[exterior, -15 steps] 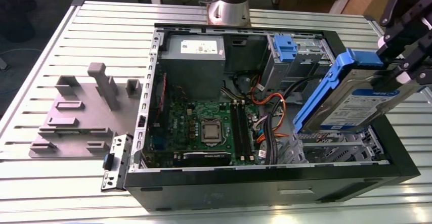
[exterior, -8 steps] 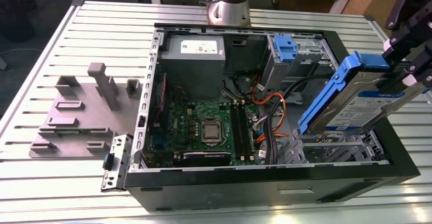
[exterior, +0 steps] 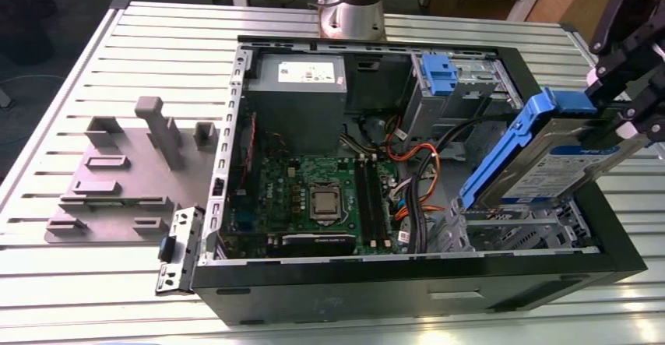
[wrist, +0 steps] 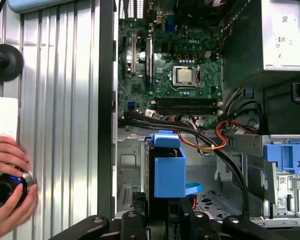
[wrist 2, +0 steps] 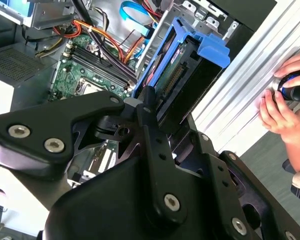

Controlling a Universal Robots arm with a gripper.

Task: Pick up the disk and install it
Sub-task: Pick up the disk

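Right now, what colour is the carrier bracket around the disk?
Blue. The carrier bracket shows best in the exterior view, framing the disk.

A: What've you got on the slatted aluminium table (exterior: 73, 298)?
B: Open black PC tower case (exterior: 416, 286), lying on its side. Green motherboard (exterior: 311, 193) inside, grey metal power-supply box (exterior: 299, 100) beside it, orange cables (exterior: 413, 152) nr the drive bays.
A: And outside it?
B: You've a grey moulded fixture block (exterior: 124, 170) at the exterior view's left, nr the case.
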